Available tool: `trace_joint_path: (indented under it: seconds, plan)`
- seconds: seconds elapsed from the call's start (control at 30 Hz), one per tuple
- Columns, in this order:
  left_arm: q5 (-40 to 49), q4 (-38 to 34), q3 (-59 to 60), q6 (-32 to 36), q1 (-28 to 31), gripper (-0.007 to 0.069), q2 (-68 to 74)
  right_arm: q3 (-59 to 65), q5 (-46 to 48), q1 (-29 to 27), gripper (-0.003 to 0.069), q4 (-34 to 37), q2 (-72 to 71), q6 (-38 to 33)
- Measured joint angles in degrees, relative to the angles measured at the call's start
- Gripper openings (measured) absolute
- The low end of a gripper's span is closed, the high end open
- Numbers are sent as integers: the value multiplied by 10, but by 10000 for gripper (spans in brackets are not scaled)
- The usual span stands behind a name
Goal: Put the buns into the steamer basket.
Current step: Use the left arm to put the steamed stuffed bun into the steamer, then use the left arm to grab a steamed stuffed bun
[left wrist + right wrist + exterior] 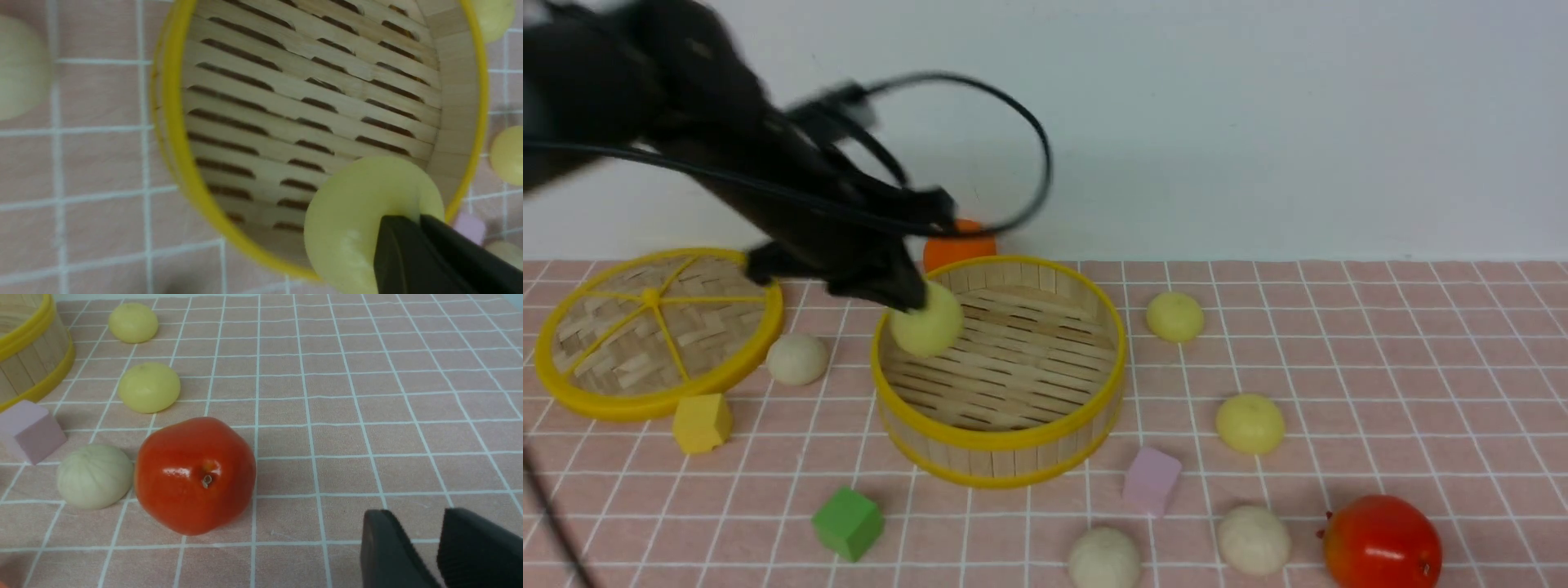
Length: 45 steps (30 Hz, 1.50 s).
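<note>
Front view: a yellow bun (926, 320) is held by the left gripper (913, 304) over the near-left part of the steamer basket (1001, 439). No bun is seen on the slatted floor. Two more yellow buns and three off-white buns are seen on the cloth (1339, 351) around the basket. An off-white bun (796, 359) is placed between the woven disc (658, 400) and the basket.

Left wrist view: the fingertips are closed together on the bun, with a crease at the contact. Judged light and soft, easily dented, perhaps a bit slippery given the smooth skin. Best gripped across the middle with light force; here it is pinched at one edge, so a swing or slip is possible. A low release inside the rim is advised, as a round base may roll.

Right wrist view: the fingers of the right gripper (421, 543) are held apart, with nothing seen between them. An off-white bun (95, 476) is set right beside the red fruit (195, 475); little finger room can be expected on that side.
</note>
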Motion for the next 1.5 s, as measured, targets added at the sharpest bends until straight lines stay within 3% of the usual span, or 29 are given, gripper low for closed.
trace_joint_path:
  seconds: [0.3, 0.43, 0.47, 0.5, 0.6, 0.7, 1.0, 1.5]
  plan:
    - [-45, -15, -1, -17, -11, 44, 94, 0, 0, 0, 242, 1, 0, 0]
    - [-51, 2, -1, -46, -11, 139, 96, 0, 0, 0, 242, 1, 0, 0]
    - [-51, 17, -3, -62, -11, 214, 89, 0, 0, 0, 242, 1, 0, 0]
    - [-50, 23, -4, -64, -11, 223, 88, 0, 0, 0, 242, 1, 0, 0]
    - [-28, 83, -20, -79, -8, 353, 64, 0, 0, 0, 242, 1, 0, 0]
    - [9, 145, -48, -82, 8, 423, 36, 0, 0, 0, 242, 1, 0, 0]
    - [19, 210, -62, -88, 96, 442, 39, 0, 0, 0, 242, 1, 0, 0]
    - [-36, 226, -62, -65, 98, 431, 132, 0, 0, 0, 242, 1, 0, 0]
